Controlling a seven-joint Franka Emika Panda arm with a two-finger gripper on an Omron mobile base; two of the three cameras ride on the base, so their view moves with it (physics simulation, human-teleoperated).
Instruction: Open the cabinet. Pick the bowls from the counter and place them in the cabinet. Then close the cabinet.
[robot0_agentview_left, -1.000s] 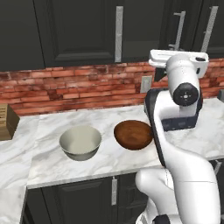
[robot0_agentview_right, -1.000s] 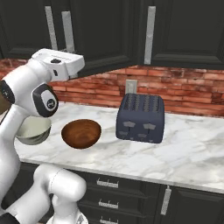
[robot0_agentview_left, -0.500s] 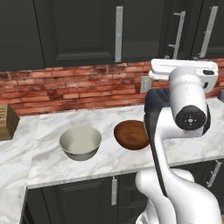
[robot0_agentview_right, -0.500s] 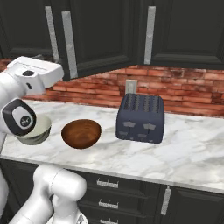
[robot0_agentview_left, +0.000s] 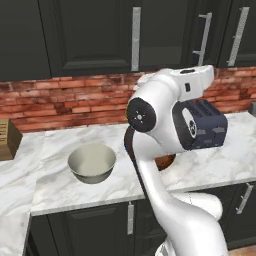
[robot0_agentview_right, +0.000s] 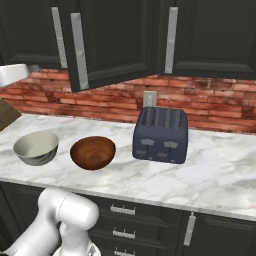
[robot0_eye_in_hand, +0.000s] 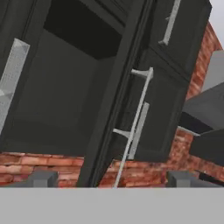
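Observation:
The cabinet (robot0_agentview_right: 112, 42) hangs above the counter (robot0_agentview_right: 220, 175); its right door is swung out, with the long silver handle (robot0_agentview_right: 77, 50) on it. In the hand view that door (robot0_eye_in_hand: 118, 105) stands edge-on, its handle (robot0_eye_in_hand: 135, 127) just right of it and the dark inside (robot0_eye_in_hand: 65, 92) to the left. My gripper (robot0_eye_in_hand: 113, 179) is open, fingertips (robot0_eye_in_hand: 41, 178) wide apart, nothing between them. The cream-white bowl (robot0_agentview_right: 36, 147) and the reddish-brown bowl (robot0_agentview_right: 93, 152) sit side by side on the counter. From the left, the arm (robot0_agentview_left: 160, 125) hides most of the brown bowl (robot0_agentview_left: 166, 161); the cream bowl (robot0_agentview_left: 92, 162) is in plain sight.
A dark blue toaster (robot0_agentview_right: 161, 134) stands right of the bowls, with a wall socket (robot0_agentview_right: 150, 98) behind it on the red brick wall. A wooden knife block (robot0_agentview_left: 7, 139) sits at the far left. Dark drawers (robot0_agentview_right: 125, 220) run below the counter.
The gripper has gone from shut to open. The hand has drawn back from the cabinet and swung left out of the right base view. Bowls and toaster have not moved.

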